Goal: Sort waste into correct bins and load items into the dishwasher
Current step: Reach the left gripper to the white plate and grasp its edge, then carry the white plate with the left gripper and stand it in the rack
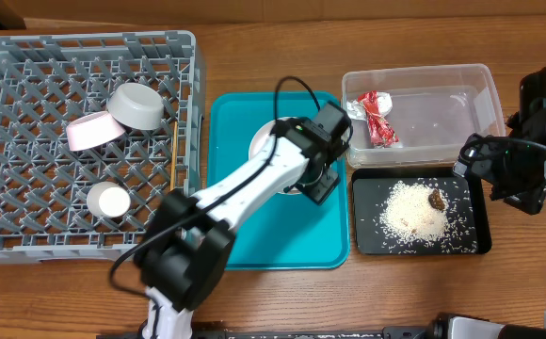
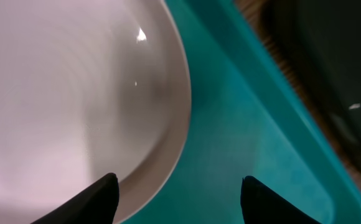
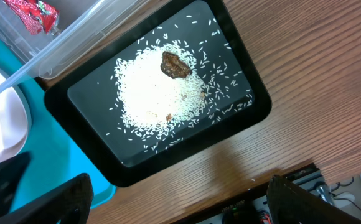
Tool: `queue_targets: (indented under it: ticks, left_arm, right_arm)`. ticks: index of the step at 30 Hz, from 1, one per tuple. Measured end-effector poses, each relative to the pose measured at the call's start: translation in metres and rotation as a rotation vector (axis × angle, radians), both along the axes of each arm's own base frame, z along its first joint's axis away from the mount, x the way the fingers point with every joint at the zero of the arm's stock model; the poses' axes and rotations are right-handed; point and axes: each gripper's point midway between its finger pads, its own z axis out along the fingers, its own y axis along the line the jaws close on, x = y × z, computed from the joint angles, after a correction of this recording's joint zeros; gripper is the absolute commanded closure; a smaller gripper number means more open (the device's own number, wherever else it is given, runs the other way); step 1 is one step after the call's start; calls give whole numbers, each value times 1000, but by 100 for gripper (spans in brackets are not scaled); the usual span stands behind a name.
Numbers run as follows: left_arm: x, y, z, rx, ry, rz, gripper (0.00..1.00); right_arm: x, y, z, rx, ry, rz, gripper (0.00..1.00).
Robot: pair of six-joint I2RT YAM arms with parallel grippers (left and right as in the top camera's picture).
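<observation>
White plate lies on the teal tray, not yet in the grey rack. Left claw spreads wide astride its rim, likely set for an edge pinch. Right claw gapes empty above the black tray of rice, out of the way.

Your overhead view looks straight down on the whole surface. Left wrist sits close over plate and teal tray; right wrist, higher, shares both.
</observation>
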Motion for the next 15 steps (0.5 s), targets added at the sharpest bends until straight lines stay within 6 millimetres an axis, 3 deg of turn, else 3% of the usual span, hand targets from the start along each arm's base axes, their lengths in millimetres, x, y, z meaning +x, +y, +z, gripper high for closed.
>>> queue_targets:
  ticks: [4, 9, 15]
  left_arm:
    - [-9, 11, -31, 78, 70, 6, 60]
    - [-12, 16, -37, 104, 89, 3, 95]
    - [-17, 25, -32, 145, 112, 28, 96]
  right_arm:
    - [0, 0, 0, 0, 0, 0, 9]
    - [0, 0, 0, 0, 0, 0, 9]
    - [0, 0, 0, 0, 1, 0, 9]
